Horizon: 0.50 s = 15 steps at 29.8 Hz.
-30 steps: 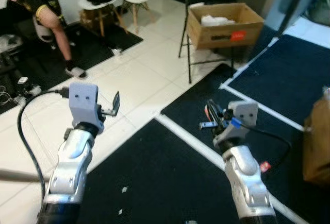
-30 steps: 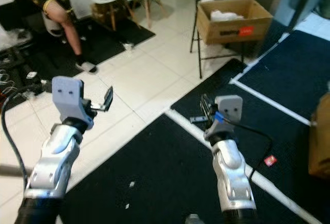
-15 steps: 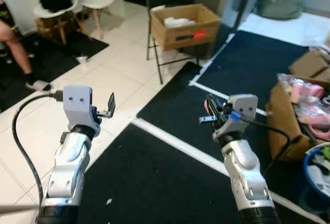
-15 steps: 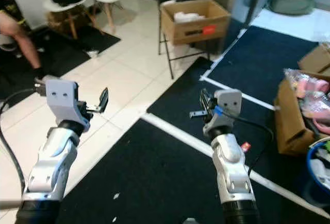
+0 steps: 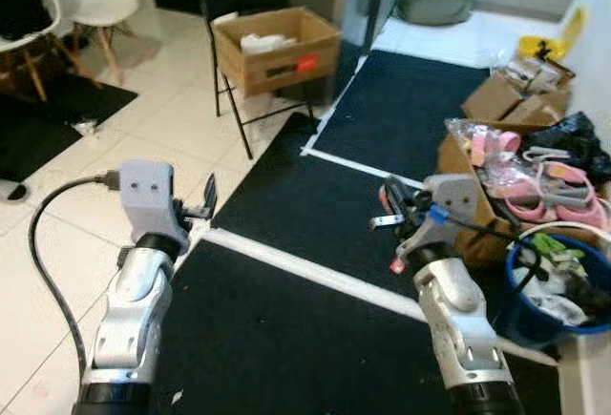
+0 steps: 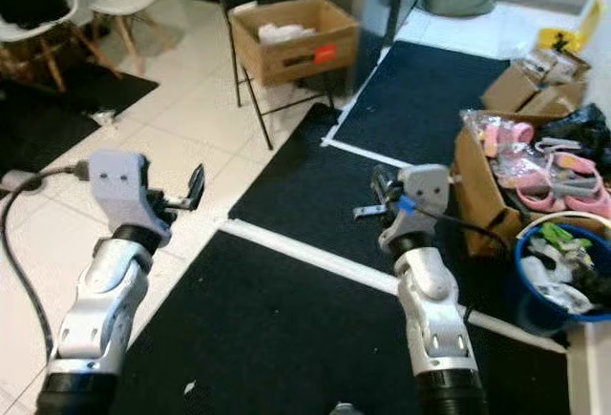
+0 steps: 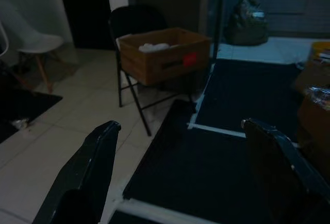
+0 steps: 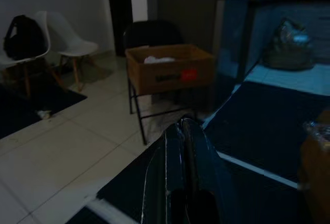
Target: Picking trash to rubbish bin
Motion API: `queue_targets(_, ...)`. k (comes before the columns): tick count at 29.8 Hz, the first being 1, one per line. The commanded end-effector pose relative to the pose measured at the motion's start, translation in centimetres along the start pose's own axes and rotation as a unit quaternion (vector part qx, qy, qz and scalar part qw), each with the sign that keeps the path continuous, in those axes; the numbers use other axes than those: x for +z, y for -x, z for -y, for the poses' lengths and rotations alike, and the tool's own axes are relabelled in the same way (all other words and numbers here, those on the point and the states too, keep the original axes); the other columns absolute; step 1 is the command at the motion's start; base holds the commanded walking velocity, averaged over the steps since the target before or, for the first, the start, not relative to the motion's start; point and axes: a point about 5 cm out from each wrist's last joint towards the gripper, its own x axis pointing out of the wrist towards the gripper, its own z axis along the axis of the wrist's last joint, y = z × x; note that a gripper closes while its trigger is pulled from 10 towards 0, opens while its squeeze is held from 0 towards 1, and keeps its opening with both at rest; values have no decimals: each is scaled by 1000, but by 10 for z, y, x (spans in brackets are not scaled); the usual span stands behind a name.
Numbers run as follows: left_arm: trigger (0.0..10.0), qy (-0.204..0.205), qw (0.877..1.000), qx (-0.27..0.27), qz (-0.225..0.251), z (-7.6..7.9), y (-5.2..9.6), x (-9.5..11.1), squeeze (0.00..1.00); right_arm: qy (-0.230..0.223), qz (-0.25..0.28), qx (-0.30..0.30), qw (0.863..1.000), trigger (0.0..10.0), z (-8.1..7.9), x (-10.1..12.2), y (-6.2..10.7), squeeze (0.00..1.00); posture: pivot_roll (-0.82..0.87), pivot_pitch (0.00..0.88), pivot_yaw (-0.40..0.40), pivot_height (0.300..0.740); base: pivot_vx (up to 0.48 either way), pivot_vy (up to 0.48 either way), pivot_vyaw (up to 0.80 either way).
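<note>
A blue rubbish bin (image 5: pixel 537 314) stuffed with mixed waste stands on the floor at my far right. A small red scrap (image 5: pixel 395 265) lies on the black mat just left of my right forearm. My right gripper (image 5: pixel 386 211) is held over the mat, left of the bin, with its fingers (image 8: pixel 180 157) pressed together and nothing visible between them. My left gripper (image 5: pixel 207 199) is raised over the edge of the white tiles. It is open, with its fingers (image 7: pixel 95 167) spread wide and nothing in it.
A cardboard box (image 5: pixel 277 48) rests on a black folding chair ahead. An open carton of pink items (image 5: pixel 470 178) stands beside the bin, with more boxes (image 5: pixel 511 91) behind. White chairs (image 5: pixel 91 5) stand far left. A white strip (image 5: pixel 315 275) crosses the black mats.
The whole view has swung to the right: the bin and cartons came into sight and the person slid out on the left. Both grippers have turned with it.
</note>
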Motion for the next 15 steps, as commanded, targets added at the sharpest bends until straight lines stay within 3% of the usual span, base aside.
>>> queue_targets(1,10000,1,1000,0,-8,0,4,-4,0,-11,-16,3,1000,10000,-2,-6,3,0,6,126,24,740,0,0,-425)
queue_targets(11,10000,14,1000,18,-16,-2,9,-7,0,-13,-24,10,1000,10000,-3,-9,4,0,3,138,16,740,0,0,-422)
queue_targets(15,10000,17,1000,21,-16,-3,9,-7,0,-20,-39,18,999,10000,-5,-13,5,0,3,138,16,740,0,0,0)
